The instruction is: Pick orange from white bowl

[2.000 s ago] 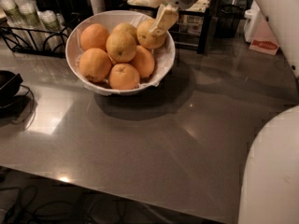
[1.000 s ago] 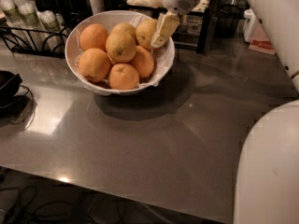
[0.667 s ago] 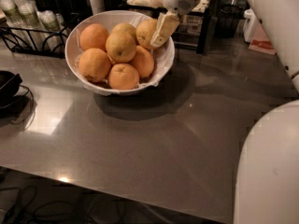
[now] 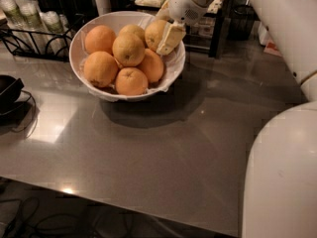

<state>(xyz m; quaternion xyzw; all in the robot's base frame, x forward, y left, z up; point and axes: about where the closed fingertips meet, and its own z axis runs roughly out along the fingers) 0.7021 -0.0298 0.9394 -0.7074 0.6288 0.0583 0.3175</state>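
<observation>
Gripper (image 4: 168, 33) of the white robot arm, white-bodied with a cream-coloured end, sits low over the rear right part of the wide, shallow white bowl (image 4: 79, 41) with its crumpled white paper-like lining. Its cream end lies against the right side of the orange (image 4: 154, 32), a large round yellowish-orange fruit resting at the back right of the white bowl, among the other oranges. Whether the gripper has a hold on the orange cannot be told. Deeper reddish-orange fruits (image 4: 100, 68) fill the bowl's left and front. The bowl stands on the far left part of a grey, glossy tabletop (image 4: 148, 152), with a black wire rack (image 4: 29, 33) just behind it on the left.
</observation>
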